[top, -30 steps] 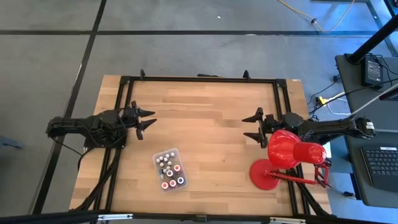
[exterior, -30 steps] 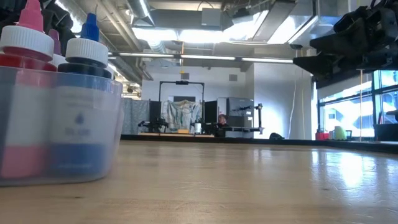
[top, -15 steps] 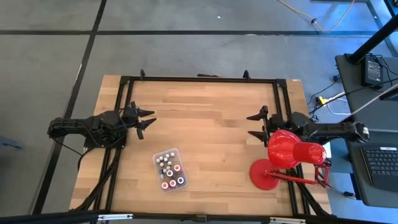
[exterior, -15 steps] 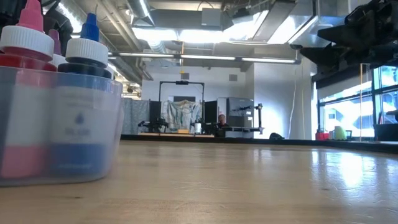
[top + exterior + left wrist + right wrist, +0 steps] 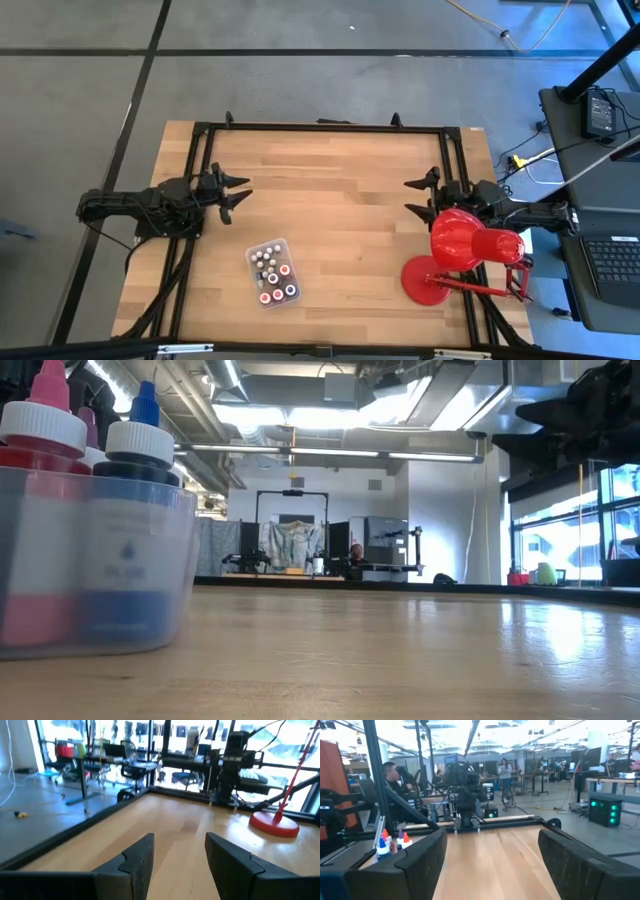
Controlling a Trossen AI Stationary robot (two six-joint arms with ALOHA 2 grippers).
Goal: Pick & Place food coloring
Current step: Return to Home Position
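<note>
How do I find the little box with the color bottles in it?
Look at the wooden table from above. Toward its lower-left part, away from the big red lamp, sits a clear plastic box. It alone holds tiny capped bottles.

Food coloring (image 5: 273, 273) in clear tray (image 5: 250, 258), left pincer (image 5: 243, 190), right pincer (image 5: 408, 196) spread

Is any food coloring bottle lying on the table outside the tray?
No, all the bottles stand inside the tray, with none loose on the table.
</note>
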